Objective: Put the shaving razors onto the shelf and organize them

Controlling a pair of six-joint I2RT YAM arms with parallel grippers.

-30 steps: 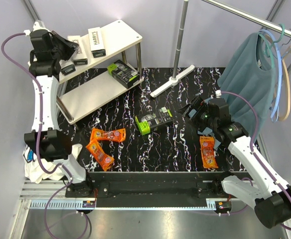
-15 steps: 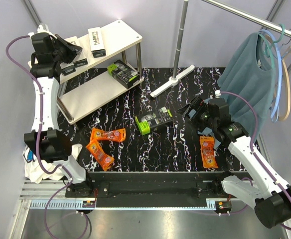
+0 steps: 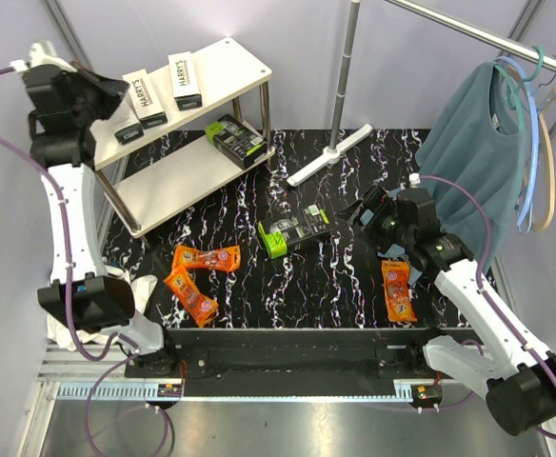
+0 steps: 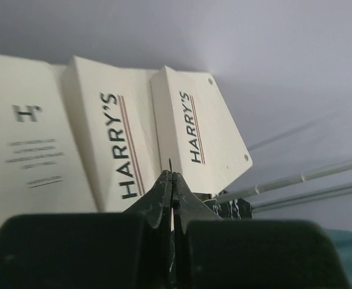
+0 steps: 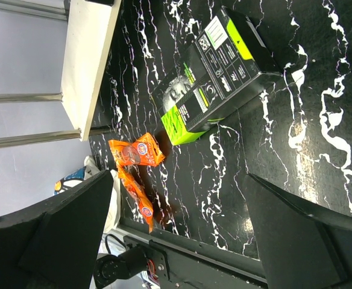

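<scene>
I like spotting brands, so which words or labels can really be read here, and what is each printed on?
"HARRY'S": on the middle white box, left wrist view.
"HARRY'S": on the right white box beside it.
"H'": on the white panel at the far left; the small lines under it are too blurred to read.
Black-and-green pack: printing too small to read.
Orange packets: printing too small to read.

I have the left gripper (image 4: 172,180) held high at the far left with its jaws pressed together, while the right gripper (image 5: 179,174) hangs low on the right, jaws spread wide.
</scene>
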